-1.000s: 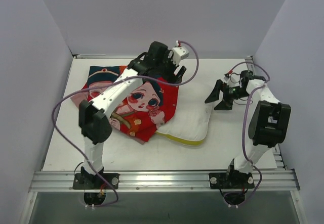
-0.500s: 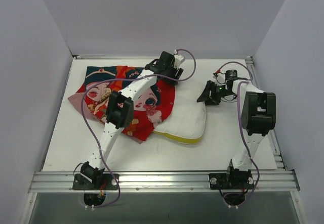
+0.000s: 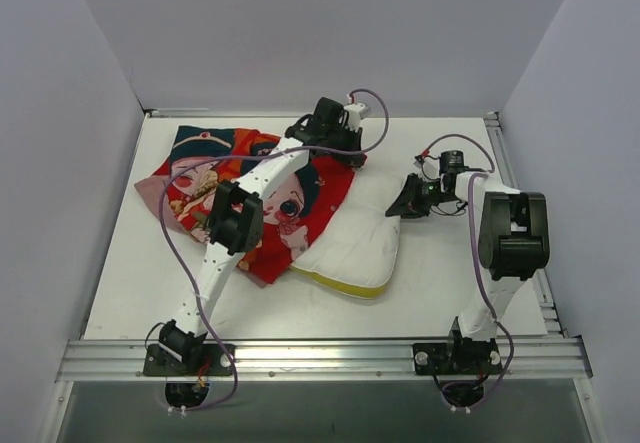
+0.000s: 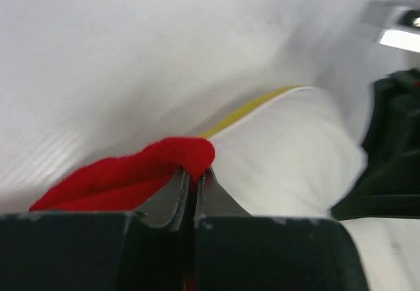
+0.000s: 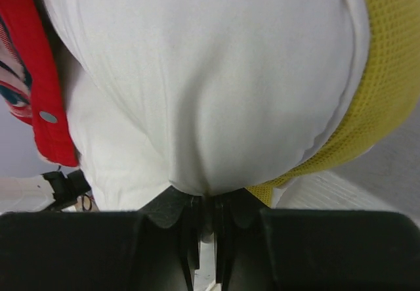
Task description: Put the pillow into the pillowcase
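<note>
The red pillowcase (image 3: 225, 198) with cartoon children lies spread at the left centre of the table. Its right part covers at most the left end of the cream-white pillow (image 3: 350, 248), whose yellow band (image 3: 345, 285) runs along the near edge. My left gripper (image 3: 345, 153) sits at the pillowcase's far right edge, and in the left wrist view it (image 4: 194, 171) is shut on a fold of red pillowcase (image 4: 131, 173), with the pillow (image 4: 289, 153) beside it. My right gripper (image 3: 400, 205) is at the pillow's right end. There it (image 5: 208, 198) is shut, pinching the pillow (image 5: 210, 87) next to the yellow band (image 5: 374, 94).
Grey-white walls enclose the table (image 3: 450, 283) on three sides. An aluminium rail (image 3: 320, 353) with both arm bases runs along the near edge. Purple cables (image 3: 165, 233) loop over the left arm. A red pillowcase hem with a snap (image 5: 42, 107) shows left of the pillow.
Both grippers went from open to shut, the left on the pillowcase's edge and the right on the pillow's end. The right gripper moved left, and the pillow shifted left and nearer.
</note>
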Controlling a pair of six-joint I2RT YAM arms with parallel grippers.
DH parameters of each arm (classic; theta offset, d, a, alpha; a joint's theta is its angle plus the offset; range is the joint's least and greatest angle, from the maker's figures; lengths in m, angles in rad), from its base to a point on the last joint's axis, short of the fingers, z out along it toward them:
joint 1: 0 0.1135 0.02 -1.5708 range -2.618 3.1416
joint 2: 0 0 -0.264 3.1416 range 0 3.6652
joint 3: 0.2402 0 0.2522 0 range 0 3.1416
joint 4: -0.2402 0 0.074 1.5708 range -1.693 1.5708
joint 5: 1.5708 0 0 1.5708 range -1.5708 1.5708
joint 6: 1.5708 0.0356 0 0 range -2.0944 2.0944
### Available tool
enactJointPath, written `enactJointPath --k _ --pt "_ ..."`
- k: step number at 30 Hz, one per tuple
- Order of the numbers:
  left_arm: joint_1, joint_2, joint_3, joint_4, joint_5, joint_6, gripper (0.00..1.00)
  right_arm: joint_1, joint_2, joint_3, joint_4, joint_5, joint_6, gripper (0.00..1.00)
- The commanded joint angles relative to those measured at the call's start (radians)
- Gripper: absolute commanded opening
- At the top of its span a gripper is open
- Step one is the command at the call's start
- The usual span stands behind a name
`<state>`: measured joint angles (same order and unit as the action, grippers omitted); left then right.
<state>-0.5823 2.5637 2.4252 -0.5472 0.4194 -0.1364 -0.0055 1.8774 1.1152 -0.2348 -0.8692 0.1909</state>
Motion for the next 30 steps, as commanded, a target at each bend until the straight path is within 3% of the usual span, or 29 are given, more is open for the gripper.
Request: enactJointPath --k 1,3,4,5,7,9,10,12,13,14,15,16,17,20,22,25,28,30 --pt "-0.131 -0.137 0.026 0.182 0.235 -0.190 0.00 0.039 -0.046 0.032 0.143 -0.123 0.201 0.00" --pt "-0.165 -0.160 0.028 0.283 0.234 -0.317 0.00 0.032 -0.082 0.025 0.304 -0.169 0.351 0.00" --pt "-0.178 -0.172 0.038 0.309 0.216 -0.360 0.00 0.022 -0.102 0.012 0.506 -0.204 0.434 0.00" --pt "-0.182 -0.175 0.041 0.350 0.205 -0.396 0.00 0.009 -0.122 -0.001 0.605 -0.214 0.610 0.00" --pt "-0.177 -0.194 0.031 0.351 0.158 -0.378 0.00 -0.039 -0.112 -0.006 0.827 -0.223 0.750 0.00" --pt "-0.159 -0.206 -0.018 0.345 0.078 -0.333 0.00 -0.066 -0.083 0.000 0.850 -0.225 0.773 0.00" --pt "-0.143 -0.203 -0.037 0.345 0.068 -0.324 0.04 -0.071 -0.078 0.006 0.750 -0.220 0.716 0.00" --pt "-0.107 -0.192 -0.040 0.291 0.062 -0.226 0.27 -0.071 -0.061 0.040 0.617 -0.200 0.548 0.00" --pt "-0.096 -0.198 -0.037 0.232 0.058 -0.180 0.36 -0.070 -0.051 0.058 0.460 -0.191 0.488 0.09" --pt "-0.065 -0.212 -0.044 0.199 0.044 -0.143 0.54 -0.068 -0.052 0.078 0.366 -0.163 0.422 0.19" --pt "-0.045 -0.229 -0.060 0.176 0.048 -0.099 0.61 -0.067 -0.055 0.098 0.265 -0.136 0.246 0.30" --pt "-0.025 -0.293 -0.086 0.155 0.055 -0.076 0.67 -0.067 -0.064 0.139 0.076 -0.102 0.167 0.50" --pt "0.020 -0.339 -0.186 0.120 0.045 -0.049 0.73 -0.067 -0.101 0.150 0.010 -0.067 0.084 0.59" --pt "0.091 -0.584 -0.424 0.121 0.044 0.055 0.77 -0.057 -0.212 0.161 -0.158 0.145 -0.158 0.75" --pt "0.148 -0.781 -0.679 0.127 0.044 0.130 0.82 -0.001 -0.309 0.131 -0.199 0.303 -0.297 0.81" --pt "0.205 -1.016 -0.963 0.122 0.036 0.216 0.95 0.122 -0.414 0.083 -0.202 0.445 -0.410 0.85" --pt "0.283 -1.188 -1.163 0.104 0.042 0.187 0.97 0.370 -0.445 0.048 -0.202 0.559 -0.498 0.86" --pt "0.320 -1.255 -1.244 0.090 0.047 0.157 0.97 0.458 -0.434 0.038 -0.192 0.611 -0.505 0.87"
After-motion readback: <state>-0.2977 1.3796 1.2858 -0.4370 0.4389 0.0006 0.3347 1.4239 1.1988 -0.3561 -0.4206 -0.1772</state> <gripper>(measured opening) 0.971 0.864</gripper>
